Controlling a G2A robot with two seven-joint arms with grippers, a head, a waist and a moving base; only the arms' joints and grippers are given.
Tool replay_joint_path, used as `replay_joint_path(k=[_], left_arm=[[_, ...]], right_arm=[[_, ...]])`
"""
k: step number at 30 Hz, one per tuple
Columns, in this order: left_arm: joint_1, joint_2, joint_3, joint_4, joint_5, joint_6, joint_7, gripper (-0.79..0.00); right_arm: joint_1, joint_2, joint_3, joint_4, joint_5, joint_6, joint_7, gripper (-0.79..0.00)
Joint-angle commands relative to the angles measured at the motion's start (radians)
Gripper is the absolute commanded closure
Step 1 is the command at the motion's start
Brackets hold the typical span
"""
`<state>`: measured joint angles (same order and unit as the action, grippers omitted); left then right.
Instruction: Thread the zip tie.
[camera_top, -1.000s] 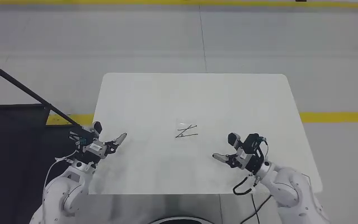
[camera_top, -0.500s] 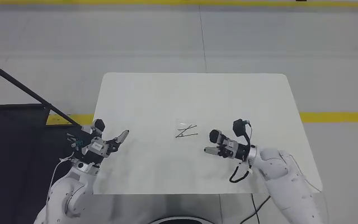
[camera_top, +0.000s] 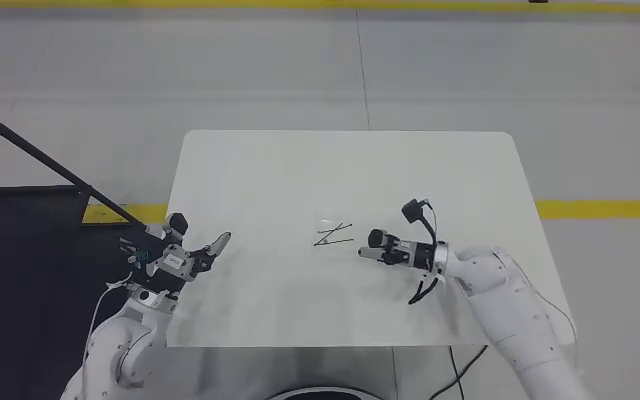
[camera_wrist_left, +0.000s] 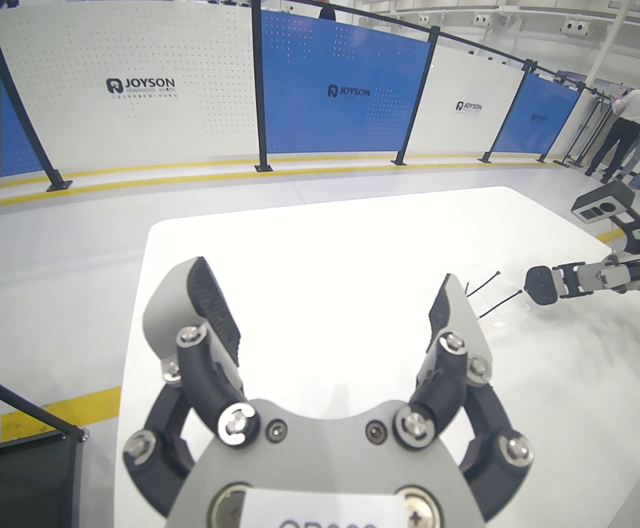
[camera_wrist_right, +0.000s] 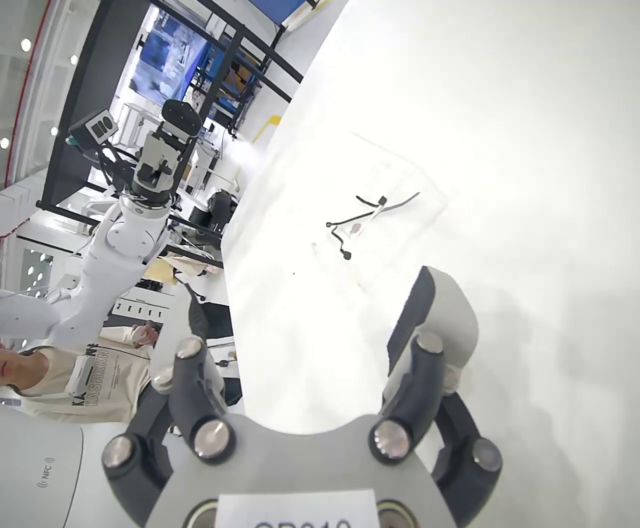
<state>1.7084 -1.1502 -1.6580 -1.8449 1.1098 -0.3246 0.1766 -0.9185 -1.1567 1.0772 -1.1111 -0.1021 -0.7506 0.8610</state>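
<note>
The top view looks straight down from above the arms, far enough off to take in the whole desk (camera_top: 280, 160) and the floor around it. The left wrist view sits close behind the left gripper (camera_wrist_left: 325, 272), low over the desk's left edge, facing its far edge. The right wrist view sits close behind the right gripper (camera_wrist_right: 310, 287), rolled sideways, facing the left edge. All three share the zip ties (camera_top: 333, 235) at mid-desk. Each wrist view also takes in the other gripper farther off.
</note>
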Motion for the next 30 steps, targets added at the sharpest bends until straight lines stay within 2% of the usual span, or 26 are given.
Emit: replay_joint_path(k=[1, 12, 16, 30], left_arm=[[0.000, 0.000, 0.000, 0.000, 0.000, 0.000, 0.000, -0.785], [0.000, 0.000, 0.000, 0.000, 0.000, 0.000, 0.000, -0.785], [0.000, 0.000, 0.000, 0.000, 0.000, 0.000, 0.000, -0.785], [0.000, 0.000, 0.000, 0.000, 0.000, 0.000, 0.000, -0.785]], right_arm=[[0.011, -0.003, -0.011, 0.013, 0.001, -0.001, -0.003, -0.720], [0.075, -0.020, -0.069, 0.080, 0.011, 0.030, -0.001, -0.517], [0.092, -0.026, -0.089, 0.099, 0.016, 0.036, -0.003, -0.499], [0.135, -0.044, -0.134, 0.160, 0.019, 0.050, -0.021, -0.354]])
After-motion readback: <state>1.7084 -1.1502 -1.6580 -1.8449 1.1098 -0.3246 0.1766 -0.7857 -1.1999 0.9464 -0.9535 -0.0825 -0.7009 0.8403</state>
